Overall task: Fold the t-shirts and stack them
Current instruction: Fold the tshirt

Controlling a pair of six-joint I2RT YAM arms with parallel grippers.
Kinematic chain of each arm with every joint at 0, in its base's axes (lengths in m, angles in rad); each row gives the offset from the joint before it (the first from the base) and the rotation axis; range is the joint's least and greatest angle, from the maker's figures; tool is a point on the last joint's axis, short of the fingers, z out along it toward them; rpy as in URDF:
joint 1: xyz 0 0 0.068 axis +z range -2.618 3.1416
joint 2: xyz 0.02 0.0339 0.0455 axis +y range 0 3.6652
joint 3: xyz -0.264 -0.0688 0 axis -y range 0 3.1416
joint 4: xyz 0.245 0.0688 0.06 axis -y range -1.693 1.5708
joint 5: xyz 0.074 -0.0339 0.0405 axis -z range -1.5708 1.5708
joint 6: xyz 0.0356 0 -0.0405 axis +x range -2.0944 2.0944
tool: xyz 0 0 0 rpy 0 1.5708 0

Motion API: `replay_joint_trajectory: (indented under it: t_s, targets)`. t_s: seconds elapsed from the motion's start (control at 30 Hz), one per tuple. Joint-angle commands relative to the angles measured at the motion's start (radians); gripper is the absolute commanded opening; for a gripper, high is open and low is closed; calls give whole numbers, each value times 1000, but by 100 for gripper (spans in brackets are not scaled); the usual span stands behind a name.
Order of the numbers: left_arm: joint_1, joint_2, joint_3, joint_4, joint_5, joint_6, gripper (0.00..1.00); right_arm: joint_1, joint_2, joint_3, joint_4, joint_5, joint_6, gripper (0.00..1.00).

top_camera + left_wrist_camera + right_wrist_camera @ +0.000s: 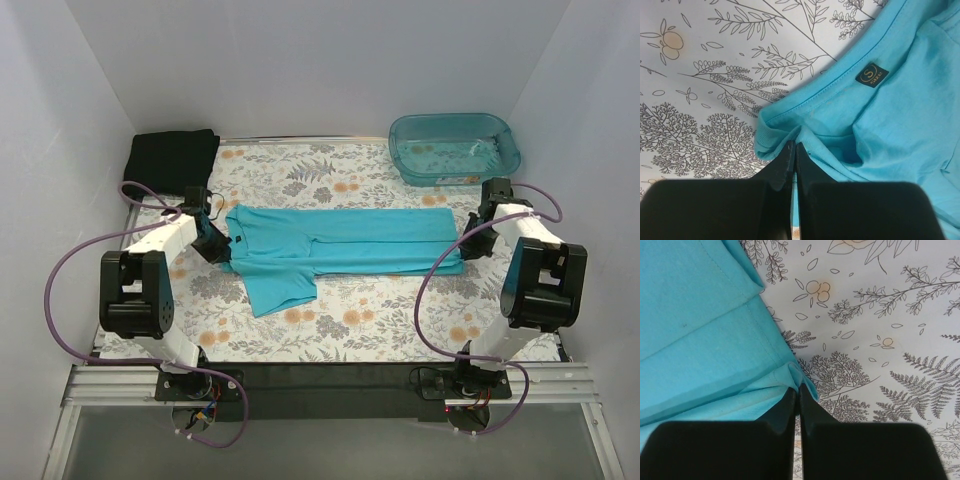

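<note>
The turquoise t-shirt (330, 245) lies folded lengthwise across the middle of the table, one sleeve sticking out toward the near edge. My left gripper (222, 248) is shut on its collar end; the left wrist view shows the fingers pinching a fold of cloth (790, 137) near the size label (872, 74). My right gripper (462, 243) is shut on the hem corner (797, 374) at the shirt's right end. The black t-shirt (172, 157) lies folded at the far left corner.
A translucent teal plastic tub (454, 148) stands at the far right corner. The table wears a floral cloth (400, 310). White walls enclose the left, right and back sides.
</note>
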Motion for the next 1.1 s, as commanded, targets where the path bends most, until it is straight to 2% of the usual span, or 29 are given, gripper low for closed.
replay_joint_trajectory:
  t_s: [0.0,0.17,0.27,0.3,0.37,0.4,0.47,0.5,0.53,0.57,0.67,0.73,0.87,0.93,0.97,1.03,1.07]
  targets:
    - [10,9,17,40,-34,-7,0,-1,39,30,52,22,14,7]
    - [10,6,-7,55,-37,-20,0,-2,50,-1,78,26,15,11]
    - [9,-14,-17,78,-43,-21,1,1,40,-10,100,13,18,20]
    - [10,-26,-17,86,-46,-17,9,-1,25,-7,104,6,17,25]
    - [10,-43,-15,95,-52,-6,18,7,7,-1,112,8,15,31]
    - [10,-52,-15,97,-60,0,27,7,-15,1,115,8,14,33]
    - [10,-92,-21,103,-87,6,34,15,-39,4,116,2,15,37]
    - [10,-110,-23,104,-93,15,46,19,-65,4,118,-3,17,37]
    - [10,-141,-26,106,-99,22,52,25,-81,4,118,-4,14,38]
    - [10,-181,-38,103,-113,35,63,38,-129,1,118,-12,12,42]
    - [9,-247,-60,94,-113,57,73,70,-177,-7,118,-41,8,43]
    - [3,-323,-84,77,-104,63,75,130,-206,-16,118,-59,8,47]
    - [-28,-451,-182,34,-69,54,77,329,-263,-28,126,-118,-3,47]
    - [-72,-497,-220,9,-58,26,77,407,-276,-48,152,-154,3,47]
    - [-91,-540,-237,0,-55,11,77,485,-283,-62,171,-173,17,48]
    - [-161,-570,-288,-18,-60,-38,77,564,-279,-94,225,-205,44,50]
    - [-208,-589,-303,-20,-61,-56,77,641,-260,-103,245,-219,63,50]
